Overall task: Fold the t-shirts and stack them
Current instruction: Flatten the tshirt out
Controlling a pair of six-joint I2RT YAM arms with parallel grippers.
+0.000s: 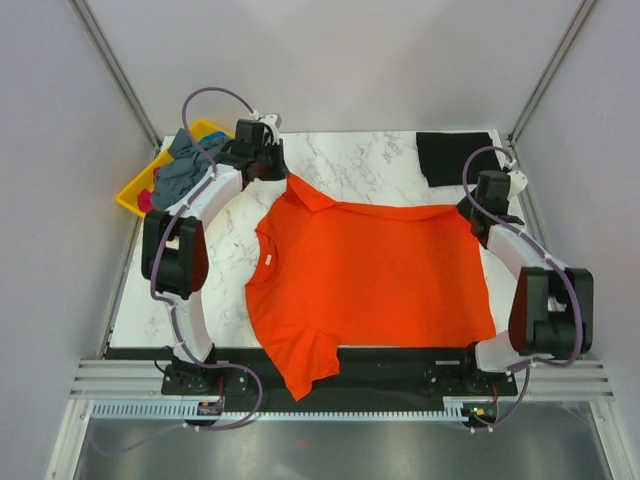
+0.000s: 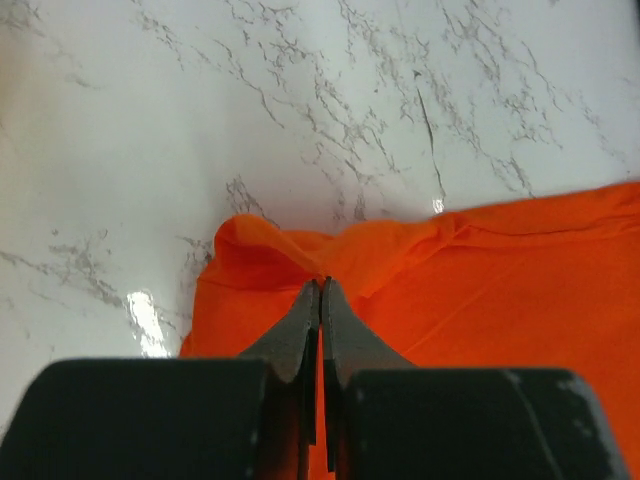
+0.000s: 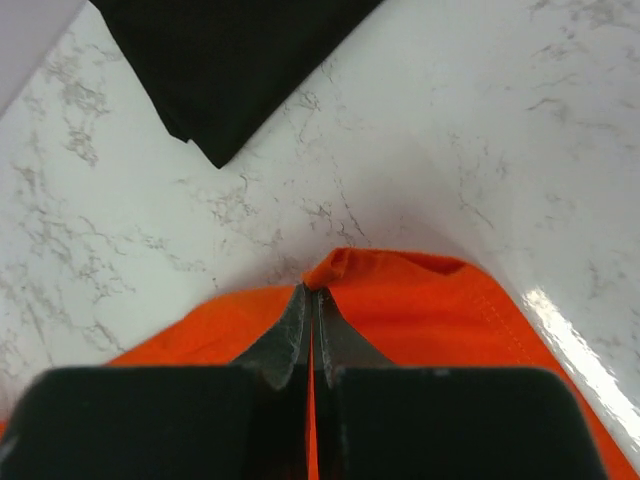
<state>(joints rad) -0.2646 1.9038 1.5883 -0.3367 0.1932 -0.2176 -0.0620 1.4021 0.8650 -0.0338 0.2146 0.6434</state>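
White marble surface carries bright orange cloth t-shirt, spread flat, long axis left-right, collar left. Left claw and right claw each pinch its far edge; shirt body lies on the near side of both.

A white marble-patterned table stands enclosed by plain pale walls with metal corner posts.

The left arm hides part of the yellow tray and heaped shirts, and the right wrist view's top edge crops the black t-shirt.
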